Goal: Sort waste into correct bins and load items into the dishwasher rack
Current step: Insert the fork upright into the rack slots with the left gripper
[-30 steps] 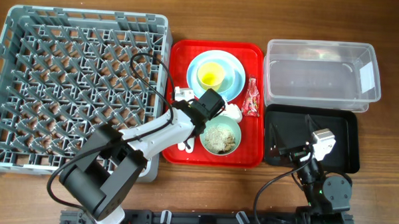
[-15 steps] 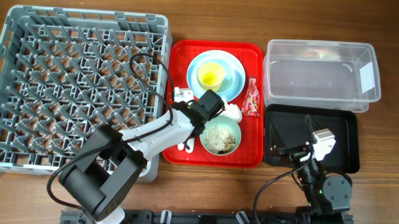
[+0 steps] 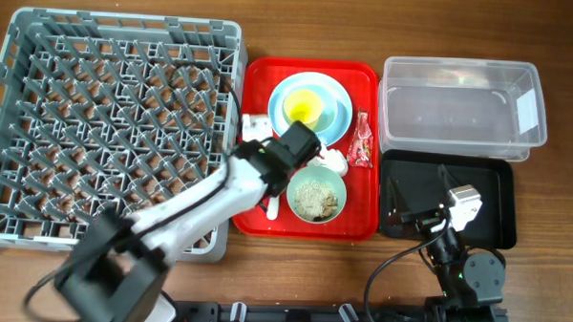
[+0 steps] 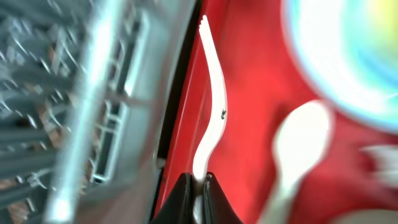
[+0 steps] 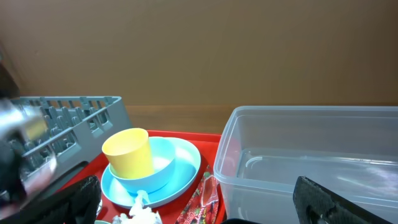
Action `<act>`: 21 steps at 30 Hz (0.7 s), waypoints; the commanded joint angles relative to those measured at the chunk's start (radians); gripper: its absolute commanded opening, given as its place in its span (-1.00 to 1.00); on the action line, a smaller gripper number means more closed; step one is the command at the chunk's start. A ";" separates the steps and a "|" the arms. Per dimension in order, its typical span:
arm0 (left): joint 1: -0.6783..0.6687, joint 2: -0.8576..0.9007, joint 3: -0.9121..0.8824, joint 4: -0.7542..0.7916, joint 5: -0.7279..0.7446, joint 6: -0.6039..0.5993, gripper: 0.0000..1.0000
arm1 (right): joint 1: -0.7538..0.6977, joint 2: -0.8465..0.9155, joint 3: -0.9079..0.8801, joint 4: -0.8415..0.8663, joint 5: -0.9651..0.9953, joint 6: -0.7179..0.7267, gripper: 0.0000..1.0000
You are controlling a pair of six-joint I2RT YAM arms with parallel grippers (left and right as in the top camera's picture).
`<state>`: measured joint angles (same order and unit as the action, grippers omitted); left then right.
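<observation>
left tool point(image 4: 198, 200) clenched on white fork point(image 4: 214, 106) at red tray point(image 4: 252, 87) edge; right tool point(image 5: 202, 208) released, over black tray point(image 3: 494, 178)

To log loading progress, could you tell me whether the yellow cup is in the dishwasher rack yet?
No, the yellow cup sits in the light blue bowl on the red tray, beside the dishwasher rack.

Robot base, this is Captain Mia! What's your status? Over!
Left pincer shut on white plastic fork, at red tray's edge beside grey pegged rack. Right pincer open, over black tray. White plastic spoon close beside fork.
</observation>
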<state>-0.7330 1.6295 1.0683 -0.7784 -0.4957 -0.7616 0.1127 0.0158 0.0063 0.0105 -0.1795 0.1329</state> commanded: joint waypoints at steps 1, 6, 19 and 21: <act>-0.003 -0.150 0.027 0.000 -0.040 0.031 -0.92 | 0.002 -0.002 -0.001 0.003 -0.002 0.005 0.99; -0.003 -0.288 0.027 0.006 -0.030 0.180 -0.92 | 0.002 -0.002 -0.001 0.003 -0.002 0.005 1.00; 0.181 -0.290 0.025 0.005 -0.018 0.452 -0.92 | 0.002 -0.002 -0.001 0.003 -0.002 0.005 0.99; 0.216 -0.269 0.025 0.033 0.077 0.539 -0.92 | 0.002 -0.002 -0.001 0.003 -0.002 0.005 0.99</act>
<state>-0.5682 1.3254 1.0801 -0.7761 -0.5339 -0.3611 0.1127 0.0158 0.0063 0.0105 -0.1795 0.1329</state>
